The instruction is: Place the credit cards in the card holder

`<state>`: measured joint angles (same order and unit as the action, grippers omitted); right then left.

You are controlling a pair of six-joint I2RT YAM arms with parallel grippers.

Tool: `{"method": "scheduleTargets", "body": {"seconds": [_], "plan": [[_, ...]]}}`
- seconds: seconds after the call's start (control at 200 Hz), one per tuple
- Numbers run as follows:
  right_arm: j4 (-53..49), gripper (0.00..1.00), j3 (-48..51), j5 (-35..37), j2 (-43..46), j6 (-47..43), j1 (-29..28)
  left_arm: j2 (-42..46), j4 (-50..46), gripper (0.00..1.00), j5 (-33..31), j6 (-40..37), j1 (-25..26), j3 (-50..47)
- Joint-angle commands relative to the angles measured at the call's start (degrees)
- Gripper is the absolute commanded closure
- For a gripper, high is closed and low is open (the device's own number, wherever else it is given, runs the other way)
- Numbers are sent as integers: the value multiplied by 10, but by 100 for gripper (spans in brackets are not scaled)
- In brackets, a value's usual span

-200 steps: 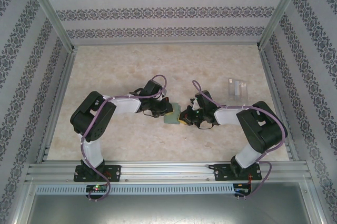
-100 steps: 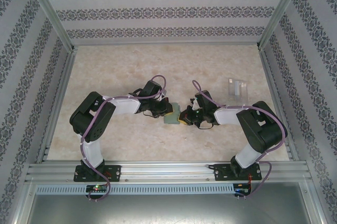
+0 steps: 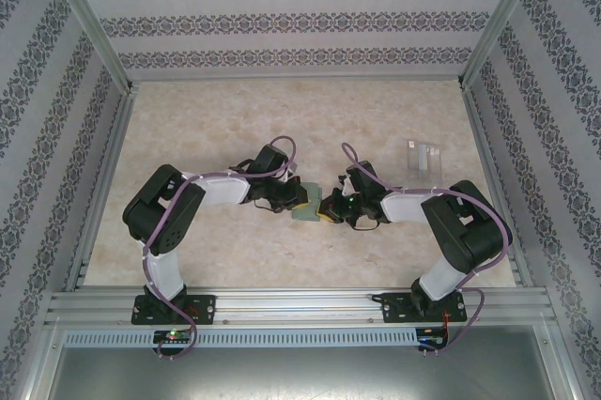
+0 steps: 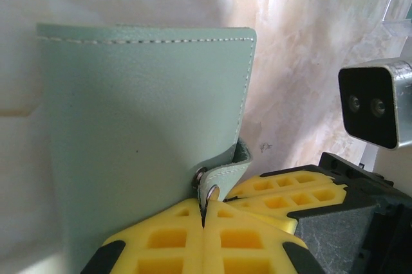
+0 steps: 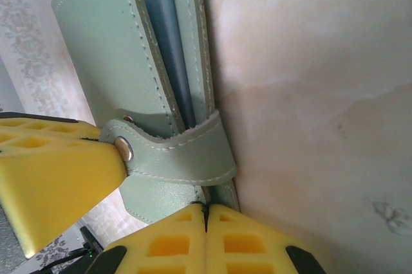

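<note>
While both grippers hold the card holder (image 3: 306,207) at the middle of the table (image 3: 235,118), the step in hand looks like working its snap tab (image 5: 183,153) loose. The left gripper (image 4: 204,213) has its jaws pressed together on the tab, and the right gripper (image 5: 206,222) is clamped on the holder's edge just beside it. To do this well, the right should keep the body steady while the left peels the tab away in a small arc, without twisting the soft case. The credit cards (image 3: 423,154) lie well apart, far and right. Against a second ago almost nothing differs: both grips persist, the cards have not moved, and the holder sits perhaps slightly farther.
</note>
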<state>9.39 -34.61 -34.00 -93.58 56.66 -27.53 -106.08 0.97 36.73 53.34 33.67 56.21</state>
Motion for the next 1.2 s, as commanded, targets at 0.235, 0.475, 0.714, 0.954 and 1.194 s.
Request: {"method": "scheduleTargets", "body": {"seconds": [0.235, 0.475, 0.714, 0.954, 1.194], "plan": [[-20, 100, -7, 33, -19, -13, -3, 13, -67, 100, -10, -36, 0, 43], [-23, 100, -8, 32, -18, -15, -3, 5, -82, 100, -9, -46, -4, 41], [-23, 100, -12, 32, -19, -14, -2, -6, -72, 100, -6, -41, -4, 41], [-26, 100, -12, 33, -16, -13, -2, -27, -63, 100, -4, -40, -4, 41], [-26, 100, -12, 31, -16, -13, -2, -37, -61, 100, -8, -43, -9, 41]]}}
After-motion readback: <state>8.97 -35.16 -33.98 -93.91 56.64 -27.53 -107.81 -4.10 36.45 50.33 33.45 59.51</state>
